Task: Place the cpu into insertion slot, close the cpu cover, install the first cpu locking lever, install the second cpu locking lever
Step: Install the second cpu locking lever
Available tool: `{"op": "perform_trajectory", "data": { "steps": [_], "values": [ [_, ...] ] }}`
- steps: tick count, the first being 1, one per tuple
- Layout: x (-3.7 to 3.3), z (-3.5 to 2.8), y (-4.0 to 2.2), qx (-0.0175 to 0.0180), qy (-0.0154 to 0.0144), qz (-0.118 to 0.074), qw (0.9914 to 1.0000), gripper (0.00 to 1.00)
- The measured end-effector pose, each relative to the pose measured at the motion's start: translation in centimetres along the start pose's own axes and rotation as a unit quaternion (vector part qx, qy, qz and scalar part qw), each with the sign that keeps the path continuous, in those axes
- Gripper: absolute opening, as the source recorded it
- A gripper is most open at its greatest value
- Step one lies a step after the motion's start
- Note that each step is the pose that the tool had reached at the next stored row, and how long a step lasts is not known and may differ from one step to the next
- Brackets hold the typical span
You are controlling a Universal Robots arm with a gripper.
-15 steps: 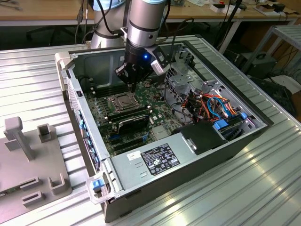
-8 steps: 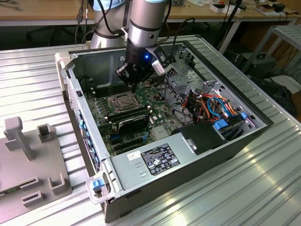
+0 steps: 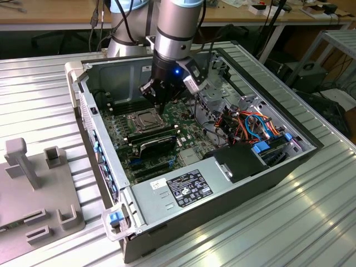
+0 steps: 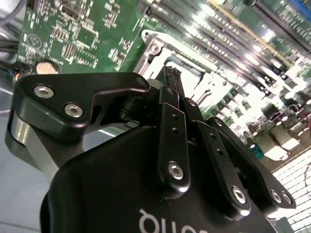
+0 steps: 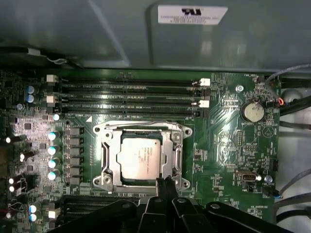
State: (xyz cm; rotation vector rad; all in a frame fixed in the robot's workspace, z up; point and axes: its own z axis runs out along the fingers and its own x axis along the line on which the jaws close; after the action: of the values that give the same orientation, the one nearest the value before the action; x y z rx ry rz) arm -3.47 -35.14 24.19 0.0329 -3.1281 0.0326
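Cpu [image 5: 138,158]: lying flat in the insertion slot [image 5: 111,160] on the green motherboard [image 5: 228,145], framed by the cpu cover [image 5: 173,154], which is lying down around it. Gripper [image 5: 164,182]: hanging just over the socket's edge, fingertips pressing together, gripping nothing, tips sitting beside the chip's corner. In the exterior view the gripper [image 3: 159,114] is reaching into the open computer case [image 3: 245,183].

You are looking at a dull silver-tan cpu [image 5: 139,158] showing through the silvery cpu cover [image 5: 141,132], a green motherboard [image 5: 221,155] around them, and a black hand [image 5: 165,183].
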Motion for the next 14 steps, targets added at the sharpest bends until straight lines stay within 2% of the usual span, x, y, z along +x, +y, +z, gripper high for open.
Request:
{"op": "perform_trajectory", "data": {
  "steps": [3,14],
  "values": [
    [0.02,0.0,-0.49,0.0022,0.0001,0.0,1.0,0.11],
    [0.01,0.01,-0.57,0.0029,0.0001,0.0,1.0,0.11]
  ]
}}
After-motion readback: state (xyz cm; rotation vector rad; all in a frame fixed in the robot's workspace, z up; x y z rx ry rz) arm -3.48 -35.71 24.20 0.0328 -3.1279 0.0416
